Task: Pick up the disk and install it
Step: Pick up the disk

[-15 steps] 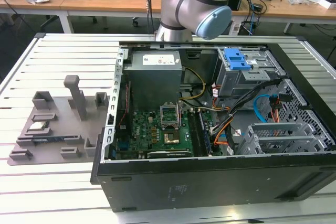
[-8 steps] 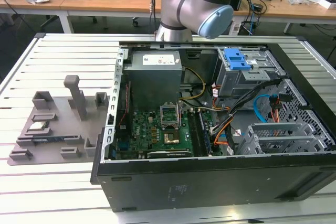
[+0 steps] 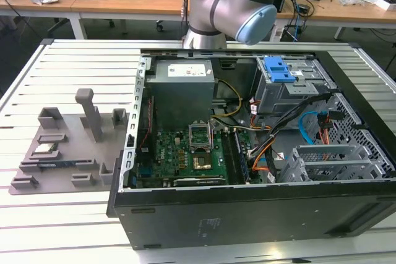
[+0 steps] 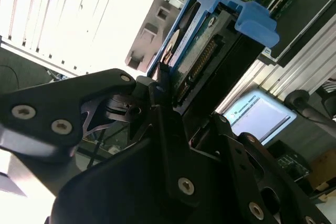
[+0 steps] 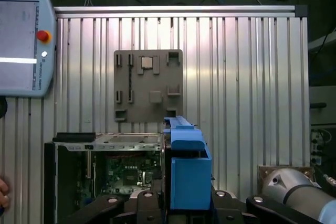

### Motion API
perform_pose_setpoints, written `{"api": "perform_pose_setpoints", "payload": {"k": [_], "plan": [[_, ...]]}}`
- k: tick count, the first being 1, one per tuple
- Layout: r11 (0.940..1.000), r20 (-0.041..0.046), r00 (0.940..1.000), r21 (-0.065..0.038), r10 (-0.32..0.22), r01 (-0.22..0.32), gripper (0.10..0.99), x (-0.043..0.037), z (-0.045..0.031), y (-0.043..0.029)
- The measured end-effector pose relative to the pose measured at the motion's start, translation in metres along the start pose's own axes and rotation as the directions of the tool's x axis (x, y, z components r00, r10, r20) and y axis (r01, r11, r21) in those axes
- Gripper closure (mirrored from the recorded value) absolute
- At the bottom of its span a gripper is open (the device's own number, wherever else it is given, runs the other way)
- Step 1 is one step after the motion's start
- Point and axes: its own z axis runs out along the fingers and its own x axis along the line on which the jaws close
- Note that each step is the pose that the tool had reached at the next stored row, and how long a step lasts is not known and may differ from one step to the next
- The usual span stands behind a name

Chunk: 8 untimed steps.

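Observation:
My gripper [image 4: 191, 95] is shut on the disk [image 4: 199, 51], a silver drive seen edge-on in its bright blue bracket [image 4: 255, 22]. Black fingers [image 4: 164, 77] press against its sides. In the first wrist view the bracket of the disk [image 5: 189, 171] stands up from the gripper [image 5: 186, 195], held high above the table. Far below it lies the open computer case [image 5: 105, 166]. In the exterior view the arm stands behind the case [image 3: 247, 153] and rises out of the picture.
A grey parts fixture [image 3: 68, 146] with a small silver chip [image 3: 46, 148] lies on the slatted table at the exterior view's left. Inside the case sit a motherboard [image 3: 185, 153], cables and a drive cage with a blue latch [image 3: 278, 69]. A teach pendant [image 5: 21, 45] and a hand [image 5: 2, 195] are nearby.

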Motion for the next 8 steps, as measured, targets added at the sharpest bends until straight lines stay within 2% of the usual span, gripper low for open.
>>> {"api": "perform_pose_setpoints", "payload": {"k": [5, 8], "plan": [[1.0, -0.0009, 1.0, -0.001, 0.0, 0.0, 0.725, -0.0002, 0.007, -0.0139], [1.0, -0.0014, 1.0, -0.001, 0.0, 0.0, 0.725, -0.0003, 0.0125, -0.0249]]}}
